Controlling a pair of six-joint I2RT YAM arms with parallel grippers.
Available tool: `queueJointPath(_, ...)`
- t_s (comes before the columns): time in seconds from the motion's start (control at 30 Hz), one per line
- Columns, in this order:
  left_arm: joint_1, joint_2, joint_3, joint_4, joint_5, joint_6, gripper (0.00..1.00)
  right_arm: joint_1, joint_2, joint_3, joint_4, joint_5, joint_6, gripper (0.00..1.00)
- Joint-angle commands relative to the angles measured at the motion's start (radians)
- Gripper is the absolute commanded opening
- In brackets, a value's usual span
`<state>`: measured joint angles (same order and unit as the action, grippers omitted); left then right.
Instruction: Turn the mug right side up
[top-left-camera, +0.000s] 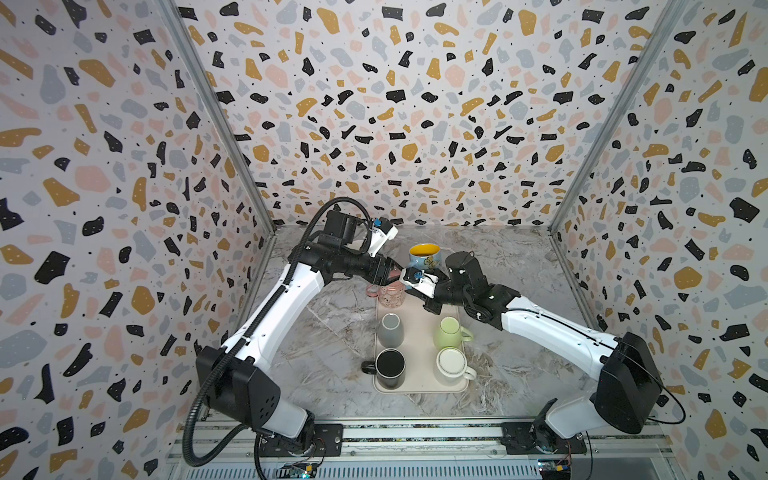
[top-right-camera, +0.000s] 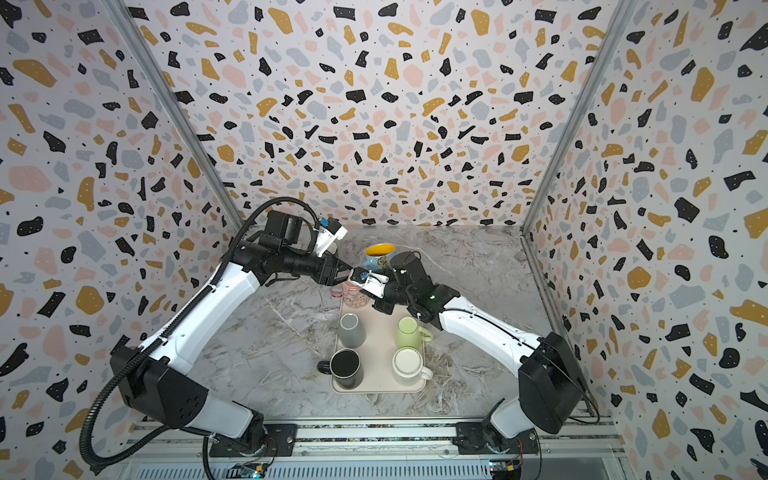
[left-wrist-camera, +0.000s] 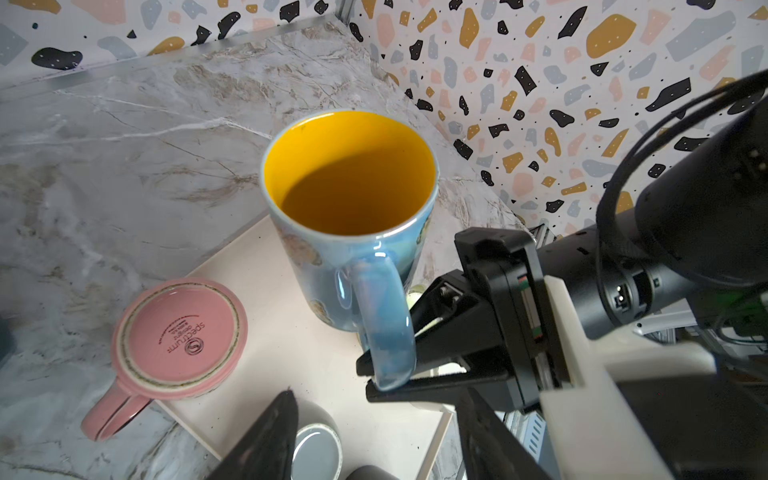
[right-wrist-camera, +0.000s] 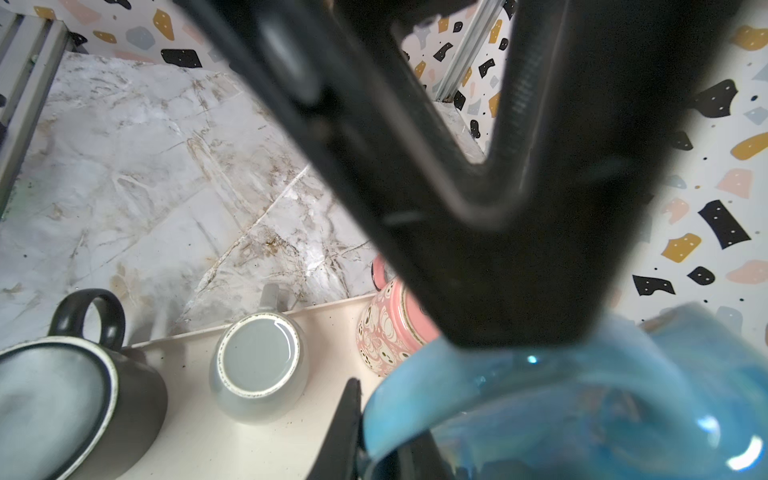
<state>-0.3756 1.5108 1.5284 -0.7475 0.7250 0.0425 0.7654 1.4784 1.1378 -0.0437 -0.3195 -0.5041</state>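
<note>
At the far end of the beige tray (top-left-camera: 419, 353), just above centre in both top views, the blue mug (top-left-camera: 423, 257) is held with its mouth up, and I can see straight into its yellow inside. My right gripper (left-wrist-camera: 374, 378) is clenched on the mug's blue handle (left-wrist-camera: 386, 316). In the left wrist view, lower right of centre, its two black fingers pinch the bottom curve of the loop. I cannot tell whether the mug's base rests on the tray's far end or hangs above it. My left gripper (top-left-camera: 394, 271) hovers just left of the blue mug, over the pink mug (left-wrist-camera: 183, 336), with its jaws spread and grasping nothing.

I judge the turn itself done, since the blue mug is right side up. What is left, as I read it, is to take hold of it with my left gripper, let go of the handle with the right and set the mug down.

The pink mug sits bottom up at the tray's far left corner, its handle reaching out over the marble tabletop (top-left-camera: 332, 332). Lower on the tray, the grey mug (top-left-camera: 390, 330) also shows its base. The green mug (top-left-camera: 449, 332), cream mug (top-left-camera: 452, 365) and black mug (top-left-camera: 390, 368) fill the rest. From above they look to be bottom up too.
</note>
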Motion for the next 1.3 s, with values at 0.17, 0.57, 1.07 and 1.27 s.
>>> queueJointPath(0.17, -0.023, 0.011, 0.031, -0.029, 0.019, 0.032, 0.61, 0.042, -0.068, 0.025, 0.076, 0.072, -0.097, 0.0)
queueJointPath(0.57, -0.031, 0.03, 0.011, -0.039, 0.005, 0.033, 0.56, 0.091, -0.075, 0.005, 0.079, 0.187, -0.165, 0.0)
queueJointPath(1.07, -0.056, 0.025, -0.028, -0.043, 0.004, 0.037, 0.52, 0.123, -0.07, -0.006, 0.108, 0.268, -0.204, 0.0)
queueJointPath(1.27, -0.062, 0.031, -0.033, -0.044, 0.002, 0.035, 0.51, 0.136, -0.066, -0.007, 0.114, 0.277, -0.214, 0.0)
